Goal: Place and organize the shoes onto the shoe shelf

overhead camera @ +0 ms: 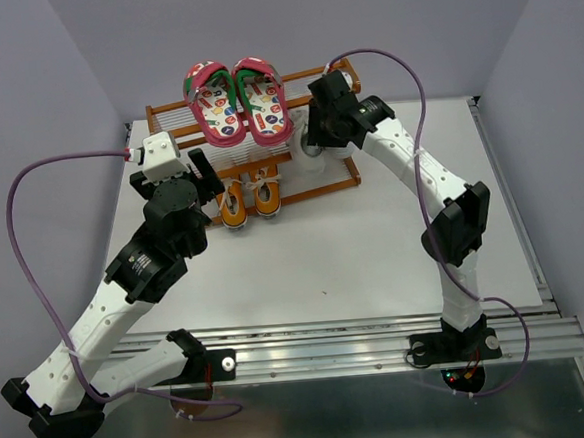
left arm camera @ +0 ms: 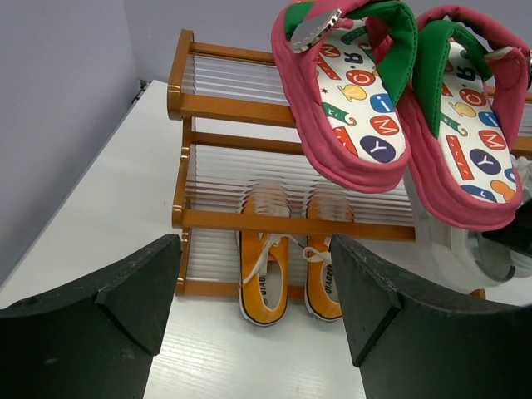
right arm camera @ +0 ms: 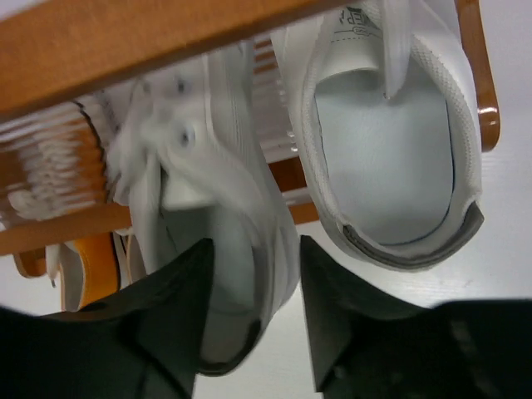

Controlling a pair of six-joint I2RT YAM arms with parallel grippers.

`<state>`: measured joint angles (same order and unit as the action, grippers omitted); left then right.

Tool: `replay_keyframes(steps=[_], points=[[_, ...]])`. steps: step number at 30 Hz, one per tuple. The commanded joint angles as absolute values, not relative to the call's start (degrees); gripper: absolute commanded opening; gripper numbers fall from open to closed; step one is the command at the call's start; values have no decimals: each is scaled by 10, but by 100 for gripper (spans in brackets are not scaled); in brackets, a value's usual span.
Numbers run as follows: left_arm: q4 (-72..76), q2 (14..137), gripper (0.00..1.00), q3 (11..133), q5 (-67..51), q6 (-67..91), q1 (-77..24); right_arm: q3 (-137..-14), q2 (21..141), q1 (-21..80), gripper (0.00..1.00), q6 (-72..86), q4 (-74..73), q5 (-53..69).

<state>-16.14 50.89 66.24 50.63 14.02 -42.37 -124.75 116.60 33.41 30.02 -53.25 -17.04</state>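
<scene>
White shoe (right arm camera: 212,195) heel sits between fingers of our right hand (right arm camera: 253,258), toe pointing into shoe shelf (right arm camera: 125,41) (the fingers are opening). Left hand (left arm camera: 253,249) released.

— Where do we find the shoe shelf (overhead camera: 325,190)?

— At the far side of the desk (overhead camera: 375,263), left of its middle. The sandal pair (overhead camera: 219,109) lies side by side on the top tier, overhanging the front rail.

— And below?

— On the lower tiers we count four: the left sneaker pair (left arm camera: 264,283) at the bottom under the sandals, the right sneaker pair (right arm camera: 391,158) one tier higher, to the right. Our right pincer (right arm camera: 253,274) is opening around the third sneaker's heel. Our left pincer (left arm camera: 256,316) hangs before the shelf's left half, apart from it.
</scene>
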Motion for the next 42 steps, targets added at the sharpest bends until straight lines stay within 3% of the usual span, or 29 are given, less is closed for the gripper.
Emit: replay_keyframes(steps=[1,15,19,21,23,32,42], points=[[-156,507,83,665,523,140,-424,-1250,1147,330,56,307,-448,-167],[-149,519,83,662,517,141,-424,-1180,1064,330,62,312,-425,-121],[-148,522,83,666,516,138,-424,-1146,1017,330,76,300,-408,-96],[-147,523,83,669,518,136,-424,-1115,982,330,93,285,-405,-98],[-143,523,83,670,520,133,-424,-1064,953,330,100,270,-400,-115],[-133,562,83,706,480,111,-421,-803,795,330,100,302,-369,-409],[-121,601,83,759,429,104,-421,-687,673,330,100,453,-410,-519]])
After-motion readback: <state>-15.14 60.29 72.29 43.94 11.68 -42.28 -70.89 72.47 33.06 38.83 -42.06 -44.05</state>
